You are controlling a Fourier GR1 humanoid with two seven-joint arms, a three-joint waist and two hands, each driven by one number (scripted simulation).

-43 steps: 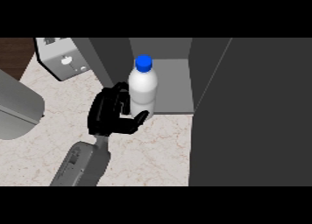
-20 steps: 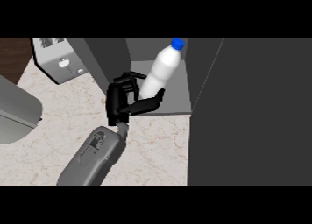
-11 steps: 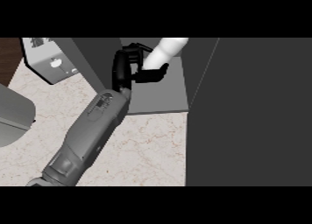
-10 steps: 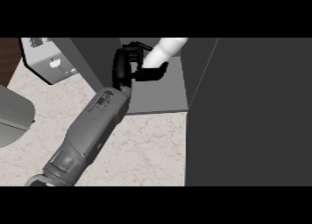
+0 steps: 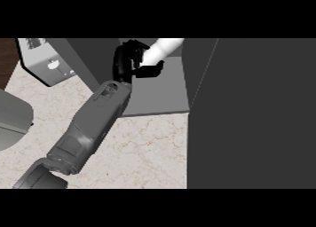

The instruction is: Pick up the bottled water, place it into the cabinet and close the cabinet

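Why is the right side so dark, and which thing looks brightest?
Head view: the tall cabinet panel is a flat dark grey face with no shine. Head view: the white bottle is brightest, its top cut off by the picture's upper edge, its lower part hidden behind the black hand. Head view: the counter is lit evenly, without hard shadows.

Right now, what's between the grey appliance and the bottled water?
In the head view: the cabinet's side wall and the left hand, curled round the bottled water.
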